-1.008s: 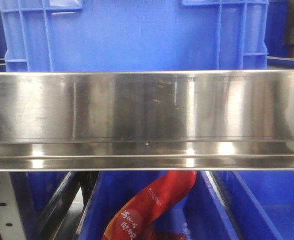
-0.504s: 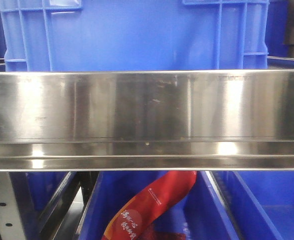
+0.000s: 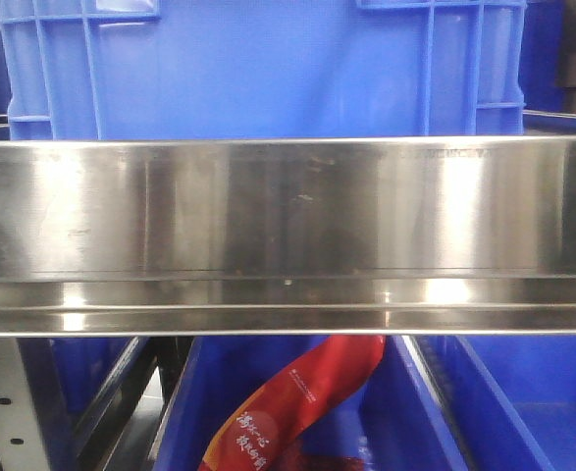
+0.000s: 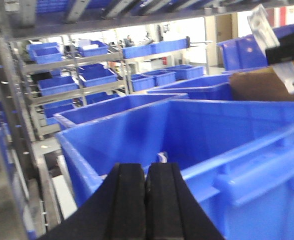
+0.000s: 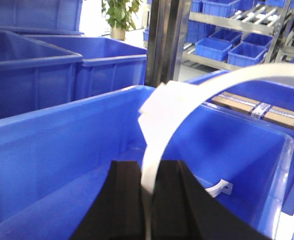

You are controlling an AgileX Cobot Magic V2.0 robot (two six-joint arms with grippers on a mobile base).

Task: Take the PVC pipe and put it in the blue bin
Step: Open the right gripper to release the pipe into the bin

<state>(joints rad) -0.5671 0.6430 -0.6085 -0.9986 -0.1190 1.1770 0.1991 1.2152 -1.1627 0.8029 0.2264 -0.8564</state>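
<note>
**A:** where's the PVC pipe [image 5: 187, 97] sitting rn?

**B:** right gripper [image 5: 148, 172] is pinching its lower end, arc curving up over the blue bin [image 5: 61, 150]. left gripper [image 4: 145, 172] is pressing its 2 pads [image 4: 129, 200] together.

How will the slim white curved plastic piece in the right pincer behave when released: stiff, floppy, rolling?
The slim white curved PVC pipe probably is light and fairly stiff: its long arc stands above the right pincer without sagging. Being flat and bent, it would likely slide, not roll. Gripped at one end only, it may twist.
</note>
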